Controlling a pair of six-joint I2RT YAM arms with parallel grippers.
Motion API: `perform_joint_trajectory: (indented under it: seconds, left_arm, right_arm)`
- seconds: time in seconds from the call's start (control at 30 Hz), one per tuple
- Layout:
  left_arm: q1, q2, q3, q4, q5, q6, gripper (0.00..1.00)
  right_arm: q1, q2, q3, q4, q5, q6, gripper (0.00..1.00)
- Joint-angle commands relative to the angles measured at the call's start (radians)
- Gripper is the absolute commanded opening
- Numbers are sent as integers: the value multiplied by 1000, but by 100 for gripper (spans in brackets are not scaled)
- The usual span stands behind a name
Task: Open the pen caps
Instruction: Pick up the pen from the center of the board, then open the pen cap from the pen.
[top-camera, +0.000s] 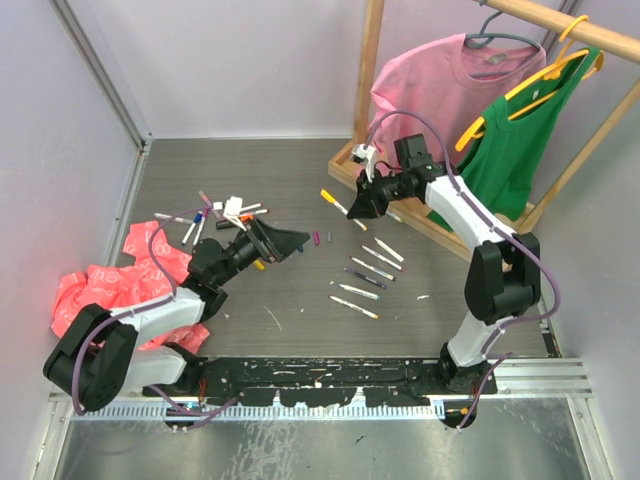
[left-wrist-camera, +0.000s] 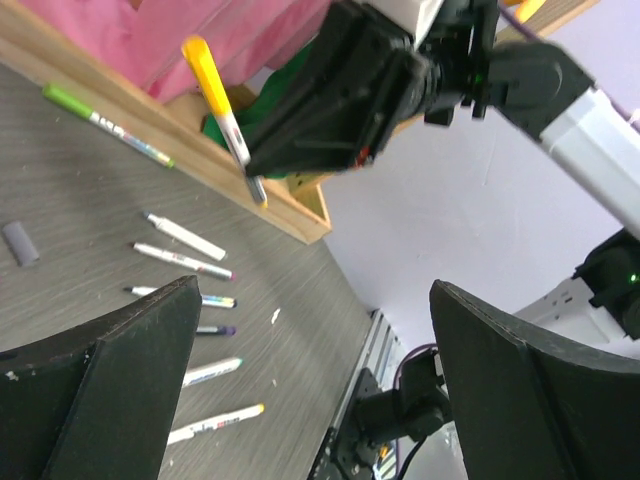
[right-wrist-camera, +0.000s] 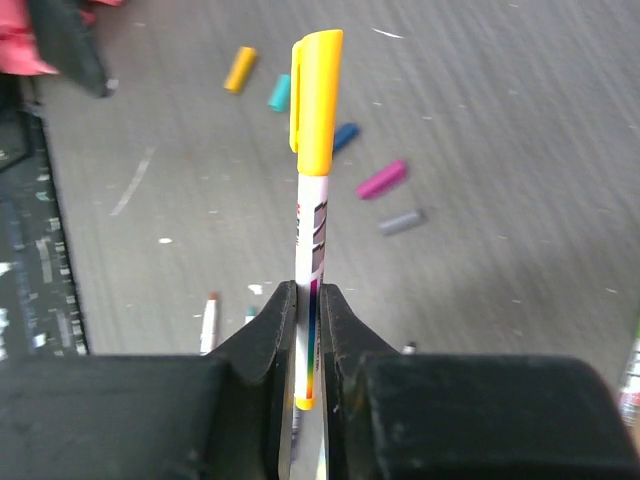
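Between the tightly pinching right fingers (right-wrist-camera: 270, 340), a yellow-capped pen (right-wrist-camera: 312, 230), cap (right-wrist-camera: 316, 90) outward along them; left fingers (left-wrist-camera: 120, 370) wide apart.

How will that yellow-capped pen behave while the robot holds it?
Probably stiff: the pen stands straight though the right tool pinches only its lower end. Likely light, since that narrow pinch holds it up. Its clipped cap might stop it rolling far if dropped.

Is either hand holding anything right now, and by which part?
The right hand grips a pen by its white barrel, near the end opposite its yellow cap, which is on. The left hand is open, holding nothing.
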Motion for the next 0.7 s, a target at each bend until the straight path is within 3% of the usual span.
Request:
perform_joint_trajectory:
  seconds: [0.0, 0.3, 0.67]
  left_arm:
    - [2, 9, 58, 148, -66, -17, 98]
    - [-50, 49, 115, 120, -246, 57, 99]
    - [-121, 190, 201, 150, -335, 71, 88]
  right_arm:
    - [-2, -141, -91, 71, -190, 68, 1]
    - [3, -228, -189, 160, -278, 137, 1]
    - [40, -234, -209, 173, -278, 136, 1]
